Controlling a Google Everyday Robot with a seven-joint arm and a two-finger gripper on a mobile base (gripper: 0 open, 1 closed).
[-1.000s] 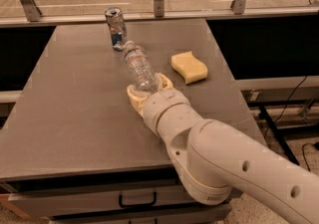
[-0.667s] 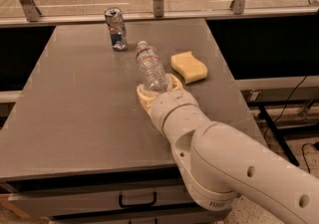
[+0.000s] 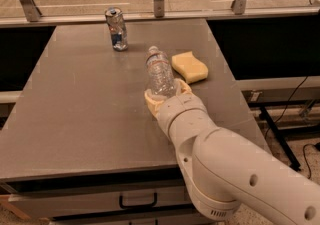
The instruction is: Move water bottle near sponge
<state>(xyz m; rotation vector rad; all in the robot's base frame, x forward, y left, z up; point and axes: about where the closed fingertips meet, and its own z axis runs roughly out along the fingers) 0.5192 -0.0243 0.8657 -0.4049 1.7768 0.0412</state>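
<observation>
One grey flat table (image 3: 75, 119) under everything. White-armed gripper (image 3: 166, 96) mid-table, tan fingers (image 3: 151, 100) opening around base of clear crinkled plastic water bottle (image 3: 160, 74), now upright, just beside pale yellow wavy foam sponge (image 3: 190, 67). Silver-blue metal can (image 3: 116, 29) well apart.

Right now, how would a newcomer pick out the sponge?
On the grey table, look toward the right edge, just right of the water bottle that the gripper is releasing from its jaws. The sponge lies there flat: a pale yellow wavy-sided block, unlike the clear bottle and the metal can.
</observation>
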